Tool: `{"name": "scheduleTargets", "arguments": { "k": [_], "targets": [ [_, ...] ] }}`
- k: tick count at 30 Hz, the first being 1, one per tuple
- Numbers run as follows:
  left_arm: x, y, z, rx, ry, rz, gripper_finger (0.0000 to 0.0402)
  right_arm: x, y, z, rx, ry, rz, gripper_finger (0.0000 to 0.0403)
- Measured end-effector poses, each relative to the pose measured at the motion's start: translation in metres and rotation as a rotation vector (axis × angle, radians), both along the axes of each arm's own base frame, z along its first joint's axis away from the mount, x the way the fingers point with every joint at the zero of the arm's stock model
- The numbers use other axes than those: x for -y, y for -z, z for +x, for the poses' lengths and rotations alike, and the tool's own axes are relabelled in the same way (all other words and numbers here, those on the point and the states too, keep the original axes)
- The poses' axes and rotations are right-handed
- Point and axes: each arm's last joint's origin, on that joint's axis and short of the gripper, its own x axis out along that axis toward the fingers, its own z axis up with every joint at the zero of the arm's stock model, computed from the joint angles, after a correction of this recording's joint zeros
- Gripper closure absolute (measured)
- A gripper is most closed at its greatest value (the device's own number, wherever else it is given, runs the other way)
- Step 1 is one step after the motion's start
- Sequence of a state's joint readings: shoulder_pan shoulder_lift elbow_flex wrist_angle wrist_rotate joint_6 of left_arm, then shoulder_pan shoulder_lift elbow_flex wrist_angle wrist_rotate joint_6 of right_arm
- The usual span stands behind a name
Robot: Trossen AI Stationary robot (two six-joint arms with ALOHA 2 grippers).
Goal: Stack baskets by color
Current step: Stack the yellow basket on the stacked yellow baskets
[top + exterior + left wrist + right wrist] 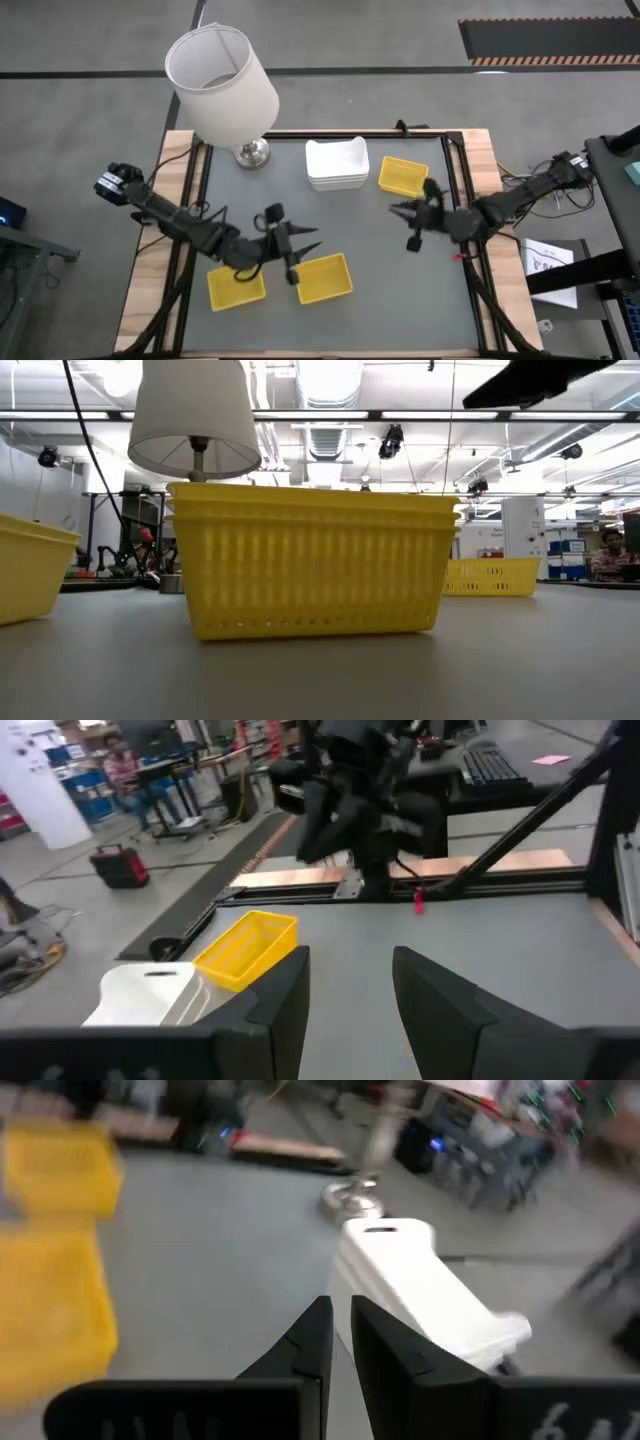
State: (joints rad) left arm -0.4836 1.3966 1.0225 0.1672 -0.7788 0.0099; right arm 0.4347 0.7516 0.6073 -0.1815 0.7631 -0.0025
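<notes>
Two yellow baskets (237, 287) (325, 278) sit on the grey table near its front edge. A third yellow basket (403, 175) rests at the far right, beside a stack of white baskets (335, 165). My left gripper (308, 243) hovers open high above the table with nothing between its fingers (285, 1000). It points toward the far yellow basket (248, 948). My right gripper (395, 209) is shut and empty in the air right of centre, pointing at the white stack (420, 1295).
A lamp with a large white shade (220, 75) stands on a chrome base (252, 153) at the far left of the table. The table's black frame rail (455, 200) runs along its right edge. Bare grey table (360, 230) lies between the two grippers.
</notes>
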Motion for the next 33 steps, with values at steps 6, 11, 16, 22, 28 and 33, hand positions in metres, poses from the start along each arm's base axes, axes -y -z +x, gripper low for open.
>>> {"name": "scheduleTargets", "arguments": {
  "k": [6, 11, 16, 22, 28, 33],
  "targets": [
    [-0.028, -0.002, 0.013, 0.020, -0.058, 0.006, 0.0272, 0.027, -0.007, -0.016, 0.069, 0.109, 0.213, 0.0360],
    [-0.034, -0.005, 0.016, 0.045, -0.075, -0.004, 0.0272, 0.043, 0.000, -0.016, 0.024, 0.233, 0.231, 0.0324],
    [-0.034, -0.004, 0.016, 0.045, -0.076, -0.009, 0.0272, 0.058, 0.014, -0.009, -0.049, 0.381, 0.274, 0.0290],
    [-0.034, -0.005, 0.016, 0.087, -0.074, -0.030, 0.0272, 0.077, 0.040, 0.000, -0.279, 0.435, 0.320, 0.0266],
    [-0.036, -0.010, 0.017, 0.137, -0.079, -0.034, 0.0272, 0.097, 0.059, 0.008, -0.481, 0.352, 0.338, 0.0259],
    [-0.040, -0.017, 0.018, 0.195, -0.093, -0.027, 0.0272, 0.116, 0.066, 0.010, -0.465, 0.450, 0.393, 0.0261]
  ]
}}
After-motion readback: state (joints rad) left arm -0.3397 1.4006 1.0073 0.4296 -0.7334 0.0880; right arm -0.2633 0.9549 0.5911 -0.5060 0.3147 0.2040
